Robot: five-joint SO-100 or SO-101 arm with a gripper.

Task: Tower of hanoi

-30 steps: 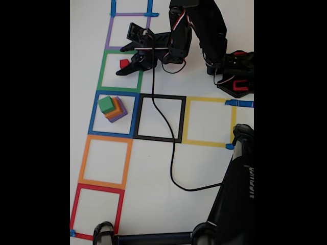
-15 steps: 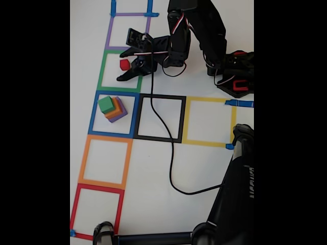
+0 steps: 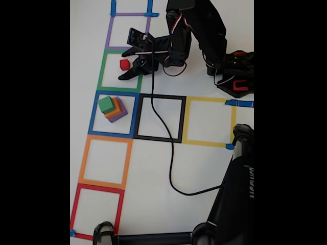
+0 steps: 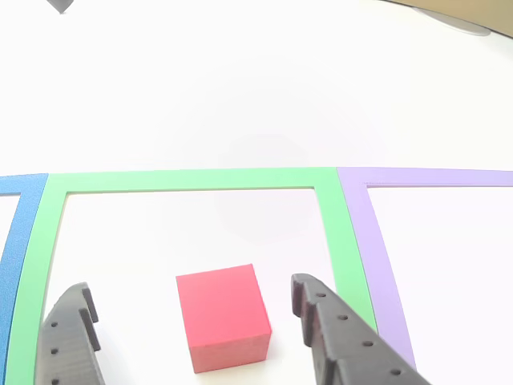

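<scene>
A: How many cubes?
B: 4. One red cube [image 4: 223,316] alone in green tape square [image 3: 104,66]; green cube [image 3: 106,104], orange cube [image 3: 117,108], purple cube [image 3: 120,113] stacked in blue tape square [image 3: 93,115].
A: Gripper [image 4: 200,309]?
B: Jaws wide apart, one each side of red cube, not touching, holds nothing.

In the fixed view we see the red cube [image 3: 124,64] inside the green tape square [image 3: 104,71] on the white table [image 3: 199,168], the end effector [image 3: 124,62] open around it, while green, orange and purple cubes [image 3: 113,107] sit stacked in the blue square [image 3: 93,115].
</scene>
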